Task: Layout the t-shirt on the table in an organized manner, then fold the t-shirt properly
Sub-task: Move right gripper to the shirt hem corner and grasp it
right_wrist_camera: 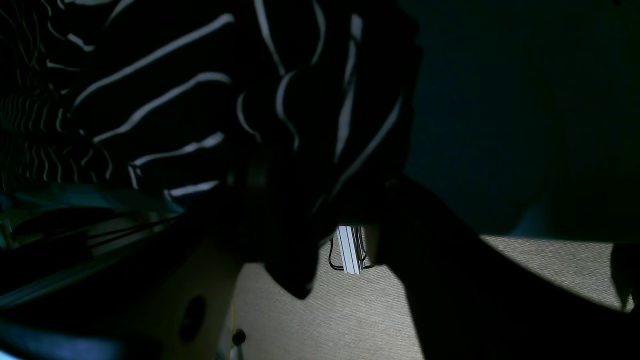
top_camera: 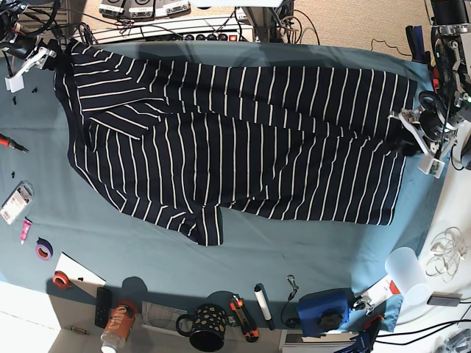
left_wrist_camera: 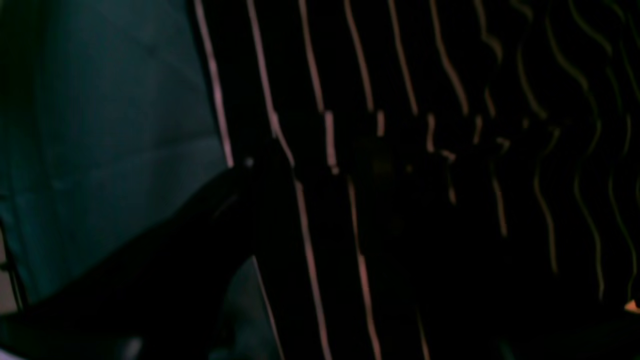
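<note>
Spread wide across the table (top_camera: pixel 243 243) — the shirt (top_camera: pixel 221 140), striped, stretched from far left to far right in the base view, with creases through the middle and one sleeve lying toward the near edge. Left gripper (top_camera: pixel 413 131) at the shirt's right edge in that view, touching the hem; jaws dark against dark cloth, but parted, not gripping. Right gripper (top_camera: pixel 45 57) at the far left corner, part open by a bunched fold of shirt (right_wrist_camera: pixel 280 100) — cloth seen between the fingers in the wrist view. Along the near edge: mug (top_camera: pixel 206 327), can (top_camera: pixel 118 323), tape rolls (top_camera: pixel 44 250).
</note>
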